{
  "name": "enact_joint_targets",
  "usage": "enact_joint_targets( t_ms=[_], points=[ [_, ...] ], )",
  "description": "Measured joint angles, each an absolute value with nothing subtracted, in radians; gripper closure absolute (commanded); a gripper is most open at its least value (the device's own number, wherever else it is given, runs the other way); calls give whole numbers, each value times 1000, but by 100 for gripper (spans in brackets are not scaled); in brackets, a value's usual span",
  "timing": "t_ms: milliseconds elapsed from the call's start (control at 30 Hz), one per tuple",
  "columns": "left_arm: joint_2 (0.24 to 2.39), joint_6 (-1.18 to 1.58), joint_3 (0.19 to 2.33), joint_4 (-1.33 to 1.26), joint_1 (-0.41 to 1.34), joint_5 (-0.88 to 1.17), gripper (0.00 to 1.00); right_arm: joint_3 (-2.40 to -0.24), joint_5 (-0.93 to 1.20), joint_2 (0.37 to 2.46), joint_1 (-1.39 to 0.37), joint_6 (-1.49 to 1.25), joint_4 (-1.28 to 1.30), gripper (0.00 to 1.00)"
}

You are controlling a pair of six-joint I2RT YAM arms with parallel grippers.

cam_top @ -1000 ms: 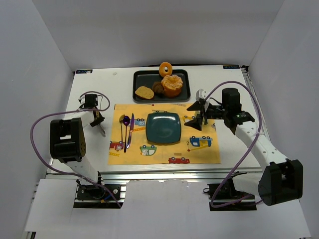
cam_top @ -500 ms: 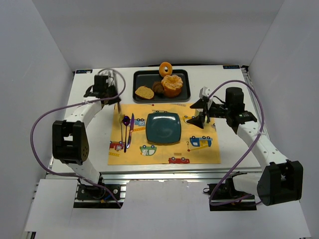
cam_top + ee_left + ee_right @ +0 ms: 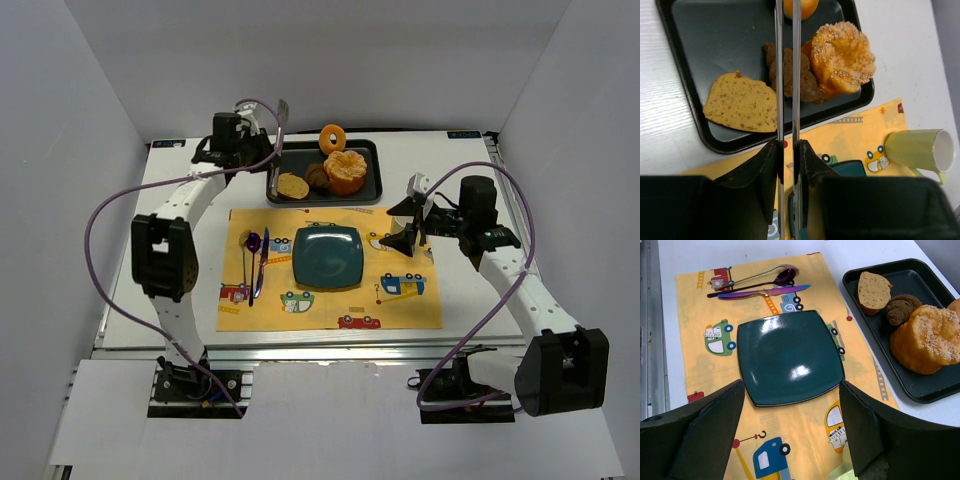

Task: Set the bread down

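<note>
On the white table the big change is the left arm. A second ago it hung at the left of the overhead frame, beside the yellow placemat. Now it reaches to the upper left, and the left gripper sits at the left end of the black tray. That gripper is clamped on a pair of thin metal tongs, whose two arms run close together up the middle of the left wrist view. They cross the brown lump and point at the bread. The bread is still on the tray's far rim, at upper centre of the overhead frame, and nothing is holding it. This looks like the approach for the pick-up; the lift and the carry to the teal plate, probably where it goes, are not yet done. The right gripper has barely shifted and hangs at the right of the placemat with its fingers wide apart and nothing between them. No brand or wording can be read. The placemat shows only cartoon cars and cranes, and the small blue stickers at the table's far corners are too small to make out.
</note>
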State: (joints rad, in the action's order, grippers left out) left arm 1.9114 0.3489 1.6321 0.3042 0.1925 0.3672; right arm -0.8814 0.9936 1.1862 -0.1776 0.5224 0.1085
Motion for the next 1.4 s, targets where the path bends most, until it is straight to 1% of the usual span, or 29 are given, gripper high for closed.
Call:
enact_joint_targets(
  t_ms=[200, 400, 800, 1067, 1400],
  points=[
    [2059, 323, 1798, 391, 233, 356, 60, -879, 999, 1185, -170, 522, 102, 19],
    [2112, 309, 1858, 418, 253, 347, 54, -871, 999, 1184, -163, 522, 102, 19],
    [2184, 289, 1886, 440, 271, 318, 53, -869, 1003, 1184, -156, 522, 102, 19],
    [2193, 313, 1900, 404, 272, 288, 48, -868, 1005, 1184, -150, 522, 102, 19],
    [2251, 360, 1909, 331, 273, 292, 46, -867, 1006, 1184, -149, 519, 102, 19]
  ],
)
